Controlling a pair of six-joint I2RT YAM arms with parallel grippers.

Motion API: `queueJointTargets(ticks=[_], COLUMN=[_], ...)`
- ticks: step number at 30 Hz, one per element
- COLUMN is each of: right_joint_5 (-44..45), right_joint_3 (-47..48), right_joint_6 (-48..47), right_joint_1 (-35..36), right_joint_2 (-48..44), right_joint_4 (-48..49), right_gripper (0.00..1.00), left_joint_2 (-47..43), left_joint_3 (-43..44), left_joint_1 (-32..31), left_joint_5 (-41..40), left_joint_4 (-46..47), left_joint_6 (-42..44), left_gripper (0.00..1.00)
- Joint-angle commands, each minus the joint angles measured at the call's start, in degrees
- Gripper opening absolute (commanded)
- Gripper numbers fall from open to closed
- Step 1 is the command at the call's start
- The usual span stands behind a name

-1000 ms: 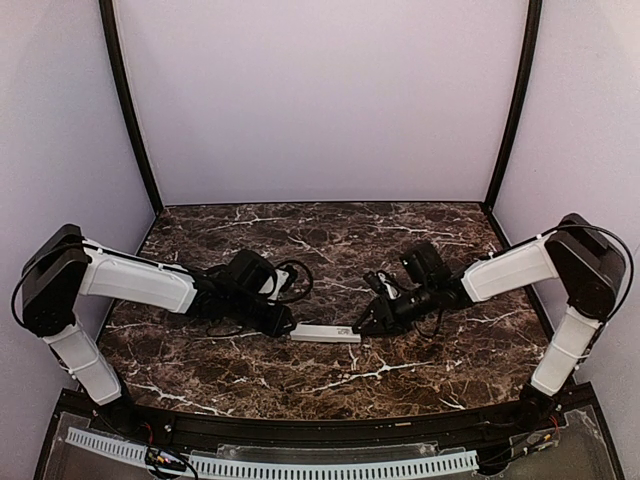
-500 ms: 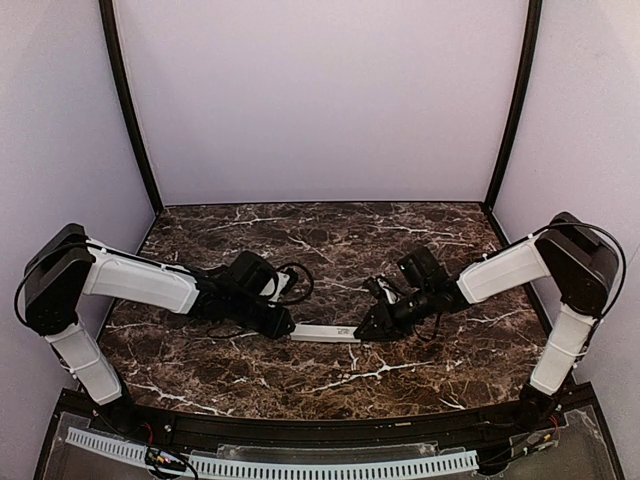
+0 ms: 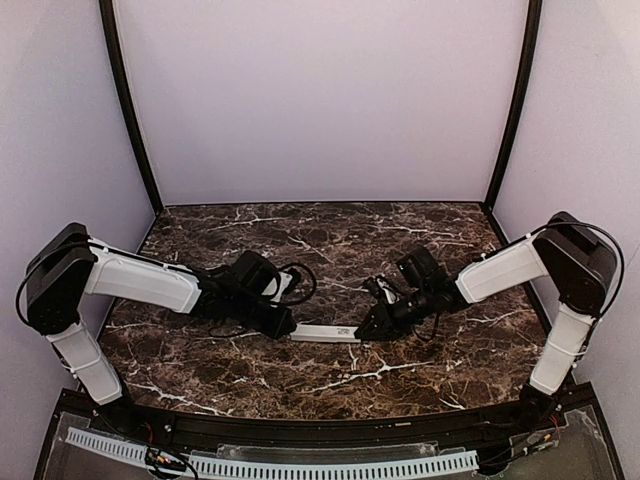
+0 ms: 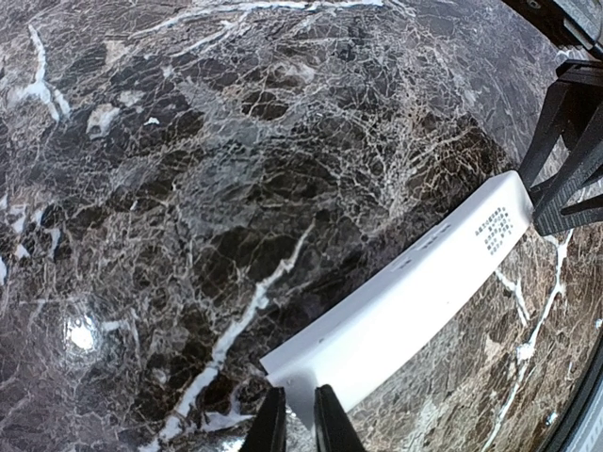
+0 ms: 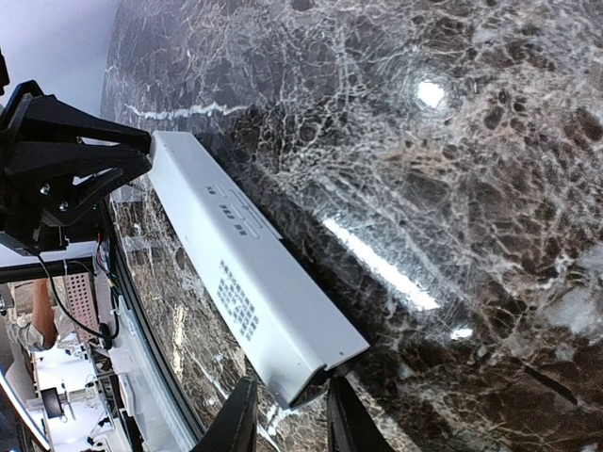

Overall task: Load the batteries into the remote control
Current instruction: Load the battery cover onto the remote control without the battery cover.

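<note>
- Right gripper (image 3: 362, 329) sits at the right end of the slim flat white plastic remote control (image 3: 325, 333). The remote control itself has barely shifted.
- Remote control lies flat near the centre of the dark veined marble table (image 3: 330, 240), long axis left-right, one end toward each arm, neither arm nearer.
- Left gripper (image 3: 289, 327): jaws nearly together, still closing at the left end.
- Right jaws are narrow and straddle the right end; can't tell if they're actually pinching.
- Batteries not visible in any view.
</note>
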Motion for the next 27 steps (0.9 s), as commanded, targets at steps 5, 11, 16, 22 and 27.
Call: queueJointTargets(ticks=[5, 11, 16, 22, 27], right_joint_5=[0.09, -0.09, -0.77, -2.29, -3.55], right_joint_3=[1.19, 1.2, 1.14, 1.04, 1.11], right_joint_6=[0.72, 0.92, 1.49, 2.14, 2.85], right_joint_1=[0.38, 0.36, 0.38, 0.38, 0.38], right_joint_2=[1.29, 1.54, 1.66, 2.02, 2.64], right_joint_4=[1.22, 1.84, 3.04, 4.97, 6.64], right_gripper=[0.23, 0.22, 0.21, 0.2, 0.19], left_joint_2=[1.56, 2.57, 3.24, 4.04, 4.77], left_joint_3=[1.57, 1.86, 1.88, 2.06, 2.33], left_joint_1=[-0.29, -0.42, -0.63, -1.1, -1.79], left_joint_5=[1.14, 2.22, 3.11, 4.99, 7.08], left_joint_4=[-3.17, -3.66, -3.93, -3.84, -3.35], left_joint_6=[1.07, 0.9, 0.81, 0.72, 0.81], left_gripper=[0.1, 0.08, 0.07, 0.06, 0.06])
